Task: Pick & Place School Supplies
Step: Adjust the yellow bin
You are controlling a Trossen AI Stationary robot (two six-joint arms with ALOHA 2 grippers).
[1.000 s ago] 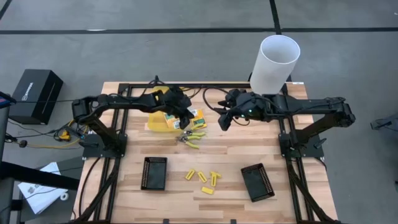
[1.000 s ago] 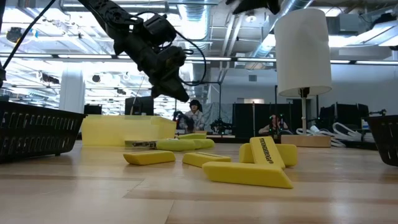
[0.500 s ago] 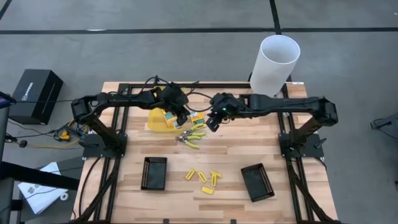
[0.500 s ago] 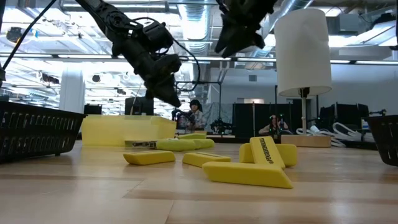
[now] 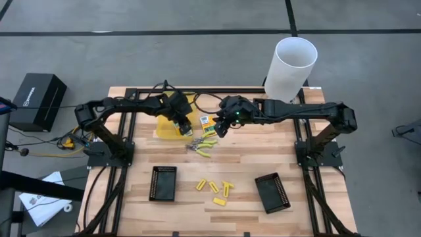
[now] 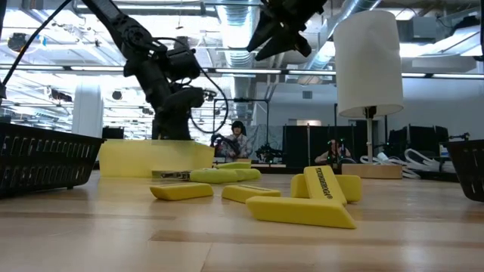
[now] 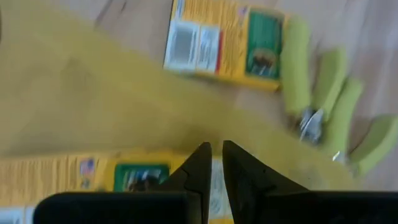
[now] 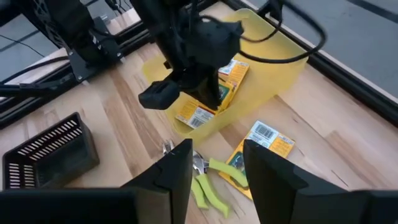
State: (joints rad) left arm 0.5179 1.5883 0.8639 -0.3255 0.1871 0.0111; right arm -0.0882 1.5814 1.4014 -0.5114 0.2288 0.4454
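Your right tool (image 5: 220,126) had swung from three o'clock to above the packet (image 5: 208,122), jaws open; left tool (image 5: 185,126) nearly closed, empty. Descend squarely.

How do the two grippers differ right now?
The left gripper has its fingers nearly together with nothing between them; the right gripper has its fingers apart. The left gripper is low over the yellow container and its packets; the right gripper hovers above the loose packet and pliers. Neither holds anything.
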